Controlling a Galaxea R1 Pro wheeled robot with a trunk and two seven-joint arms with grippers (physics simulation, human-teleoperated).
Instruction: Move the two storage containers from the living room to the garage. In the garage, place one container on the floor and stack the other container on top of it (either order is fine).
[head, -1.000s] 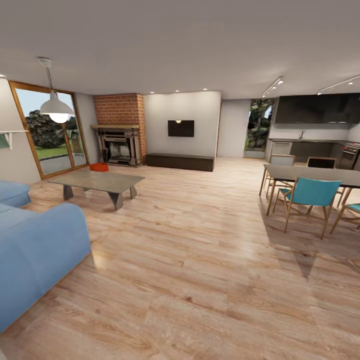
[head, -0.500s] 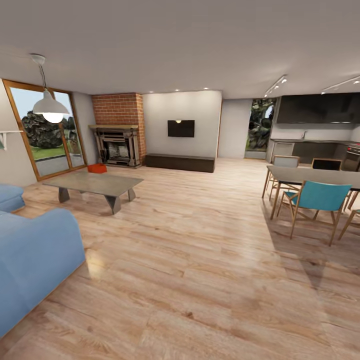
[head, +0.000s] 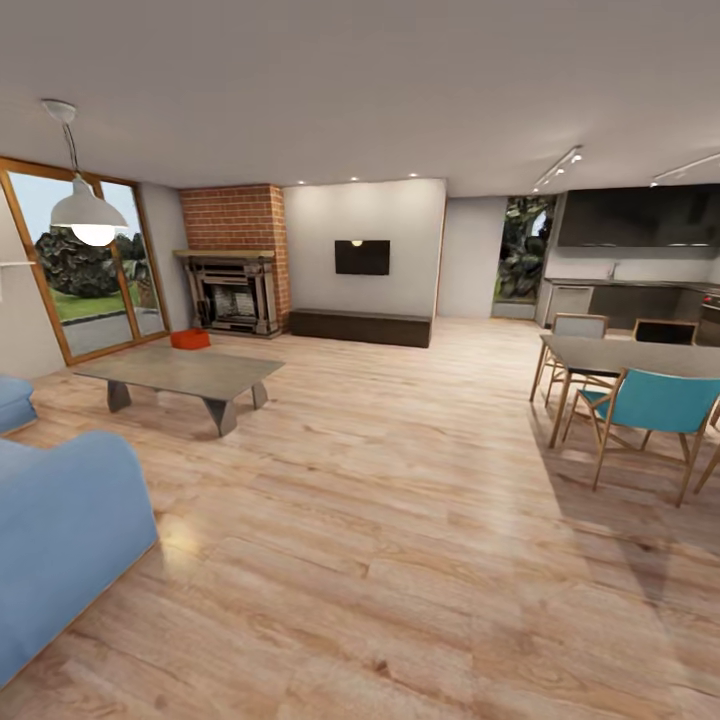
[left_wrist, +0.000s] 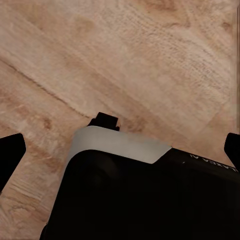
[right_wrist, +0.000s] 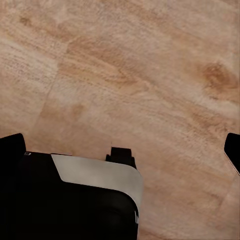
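The left gripper (left_wrist: 120, 150) points down at the floor, its 2 dark fingers (left_wrist: 11, 155) spread wide with nothing between them. The right gripper (right_wrist: 120, 150) hangs likewise, fingers (right_wrist: 232, 147) wide apart and empty, above the robot's black-and-white body.

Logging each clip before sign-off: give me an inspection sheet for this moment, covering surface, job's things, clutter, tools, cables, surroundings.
Surface: light wood-plank floor, bare ahead of the robot.
Job's things: one orange-red storage container on the floor beyond the coffee table, before the brick fireplace; a second one is not made out.
Clutter: nothing seen.
Tools: left tool and right tool both open over bare planks, fingers spread wide, holding nothing.
Cables: nothing seen.
Surroundings: blue sofa near left, wood-framed glass door, pendant lamp, wall screen, dining table with teal chair at right, dark kitchen units behind.
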